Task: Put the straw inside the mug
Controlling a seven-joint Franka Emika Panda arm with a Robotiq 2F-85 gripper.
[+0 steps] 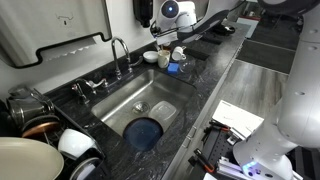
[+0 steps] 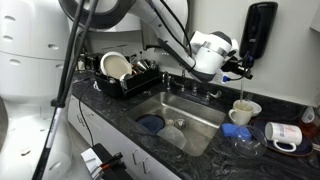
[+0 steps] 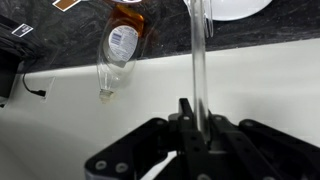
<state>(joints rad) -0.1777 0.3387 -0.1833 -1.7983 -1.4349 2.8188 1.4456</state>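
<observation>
Now the gripper (image 3: pixel 197 118) clamps the straw (image 3: pixel 198 60), far end at the mug (image 3: pixel 238 8).

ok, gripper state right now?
gripper: closed, holding the straw.

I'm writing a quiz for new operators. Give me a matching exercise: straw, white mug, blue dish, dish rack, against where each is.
Things: 1 straw; 2 white mug; 3 blue dish; 4 dish rack.
Places: A in the sink; B held in the gripper; C on the counter, loaded with crockery; D on the counter, below the straw.
Pairs: 1-B; 2-D; 3-A; 4-C.
</observation>
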